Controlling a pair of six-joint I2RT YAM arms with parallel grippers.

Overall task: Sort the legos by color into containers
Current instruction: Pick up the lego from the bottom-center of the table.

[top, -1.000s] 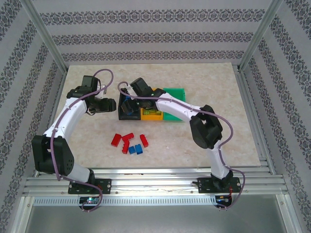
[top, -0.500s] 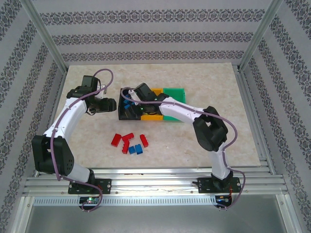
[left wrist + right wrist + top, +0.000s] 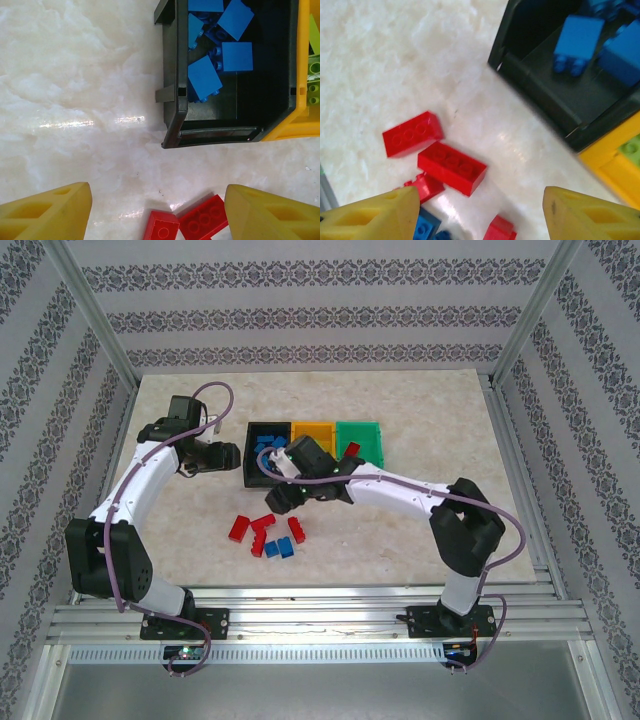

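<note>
Black bin (image 3: 268, 426), orange-yellow bin (image 3: 312, 425) and green bin (image 3: 362, 426) stand in a row. Blue legos (image 3: 266, 445) lie in the black bin (image 3: 172, 100), seen closer as blue bricks (image 3: 220, 55). Lime bricks (image 3: 314, 70) lie in the orange-yellow bin, and one red brick (image 3: 352, 448) in the green bin. Loose red legos (image 3: 262, 528) and blue legos (image 3: 280, 548) sit in front of the bins. My right gripper (image 3: 277, 500) hangs open above them, over red bricks (image 3: 451, 167), nothing held (image 3: 480, 215). My left gripper (image 3: 230, 455) is open and empty (image 3: 157, 215) left of the black bin.
Bare marble tabletop (image 3: 420, 530) spreads to the right and left of the pile. Metal frame rails (image 3: 300, 600) run along the near edge, with patterned walls around the table. The right arm's forearm (image 3: 390, 485) crosses in front of the bins.
My right gripper has pulled back from over the black bin toward the near loose pile, uncovering the bins. The left arm has stayed still.
</note>
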